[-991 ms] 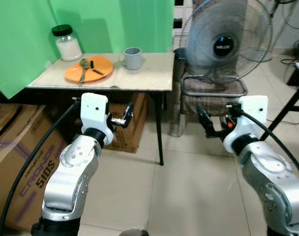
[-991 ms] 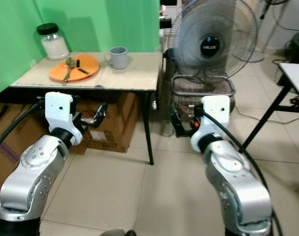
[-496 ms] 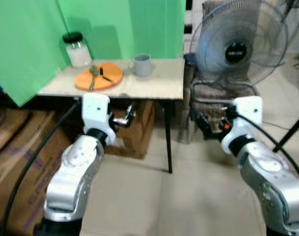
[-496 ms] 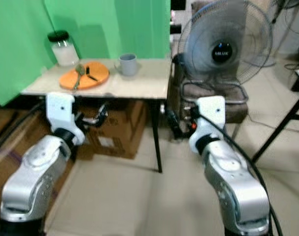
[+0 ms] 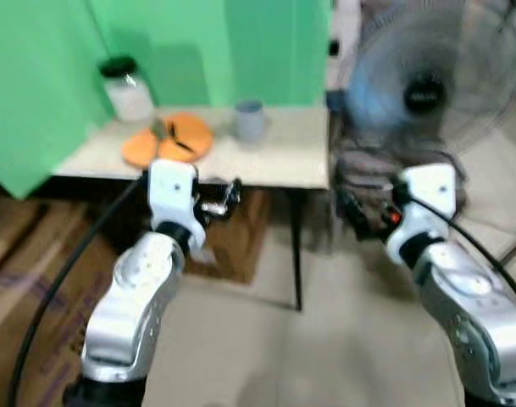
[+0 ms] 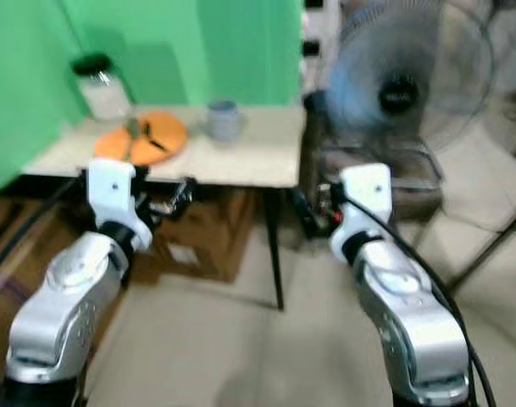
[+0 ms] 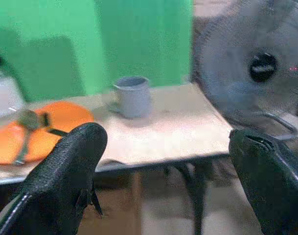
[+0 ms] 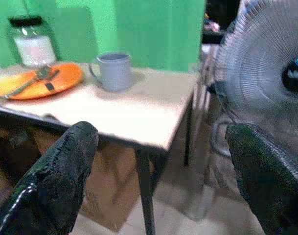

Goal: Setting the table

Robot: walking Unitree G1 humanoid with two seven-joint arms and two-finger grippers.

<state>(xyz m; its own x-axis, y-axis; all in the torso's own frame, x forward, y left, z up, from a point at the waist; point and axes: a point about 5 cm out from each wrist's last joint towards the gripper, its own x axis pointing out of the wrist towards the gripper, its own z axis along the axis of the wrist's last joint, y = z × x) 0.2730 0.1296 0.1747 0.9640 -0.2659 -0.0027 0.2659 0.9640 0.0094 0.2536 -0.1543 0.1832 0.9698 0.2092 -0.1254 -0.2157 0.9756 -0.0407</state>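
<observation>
Two black-fingered grippers, the left gripper [image 7: 163,181] and the right gripper [image 8: 161,181], hang empty higher than and short of a pale table [image 8: 139,110], jaws spread wide. On the tabletop against a green backdrop [image 5: 198,42] sit a flat orange plate [image 8: 38,78] carrying dark cutlery [image 8: 34,78] too blurred to identify, a grey handled mug [image 8: 113,71] just beside it, and a lidded glass jar [image 8: 34,44] behind. Plate and mug look rigid, smooth, light and probably slippery, so the plate's rim and the mug's wall or handle seem the best holds.
</observation>
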